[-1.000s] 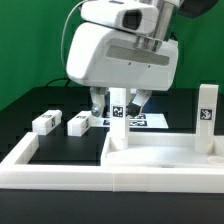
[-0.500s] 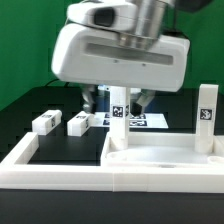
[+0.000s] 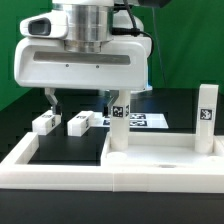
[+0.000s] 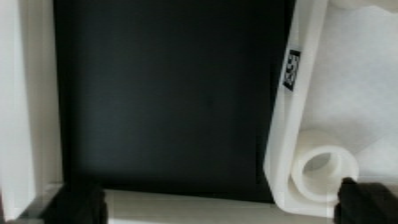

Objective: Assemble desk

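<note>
Gripper (image 3: 79,104) open, jaws wide apart, nothing between them; it hangs above the black table surface (image 3: 70,148). Largest item is the tabletop panel (image 3: 160,152): it lies flat below the tool and off to one side of it, toward the exterior view's right, with its near corner just beside one fingertip in the wrist view. Two legs stand upright on it, one (image 3: 118,122) close beside the fingers and one (image 3: 206,112) well apart from them at the far corner. The white rim (image 3: 30,160) runs below and outside the fingers on the other side. The marker board (image 3: 146,121) lies flat beyond the tool. The two smallest parts are loose legs on their sides, one (image 3: 43,122) under the finger on the exterior view's left and one (image 3: 79,122) roughly under the gap. Judgement: the step in hand is picking up a loose leg, and the desk looks about half legged. The wrist view shows the white rim and the panel's corner between the fingertips (image 4: 75,202), so the leg is not centred yet. To do it well: bring the gap squarely over one leg, set the jaws across its narrow faces, and come straight down. Keep clear of the neighbouring leg and the panel corner, and close only once both pads flank the block.
</note>
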### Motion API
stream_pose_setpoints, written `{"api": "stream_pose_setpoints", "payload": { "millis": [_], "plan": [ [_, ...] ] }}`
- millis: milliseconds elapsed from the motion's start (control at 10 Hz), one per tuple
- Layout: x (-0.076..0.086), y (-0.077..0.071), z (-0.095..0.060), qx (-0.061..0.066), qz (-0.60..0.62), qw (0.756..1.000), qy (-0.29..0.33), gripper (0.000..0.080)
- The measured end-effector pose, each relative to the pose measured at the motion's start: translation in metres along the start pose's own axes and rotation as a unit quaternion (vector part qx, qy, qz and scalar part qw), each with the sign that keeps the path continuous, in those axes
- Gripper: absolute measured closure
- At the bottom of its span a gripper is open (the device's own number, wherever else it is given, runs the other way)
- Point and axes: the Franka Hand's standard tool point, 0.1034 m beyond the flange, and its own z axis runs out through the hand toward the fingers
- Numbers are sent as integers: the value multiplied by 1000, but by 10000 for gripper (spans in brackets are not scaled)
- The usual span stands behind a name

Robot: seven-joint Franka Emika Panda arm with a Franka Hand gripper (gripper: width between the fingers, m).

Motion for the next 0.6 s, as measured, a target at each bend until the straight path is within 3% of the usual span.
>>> {"api": "stream_pose_setpoints", "payload": {
  "millis": [100,200,300,400,600],
  "plan": [
    [0,0,1,0,0,1000,-1,151],
    [-3,2,1,8,9,1000,-5,151],
    [-17,15,3,39,53,998,-25,151],
    [-28,30,6,42,70,996,-32,151],
    [-57,47,21,56,96,993,-49,151]
  ]
}}
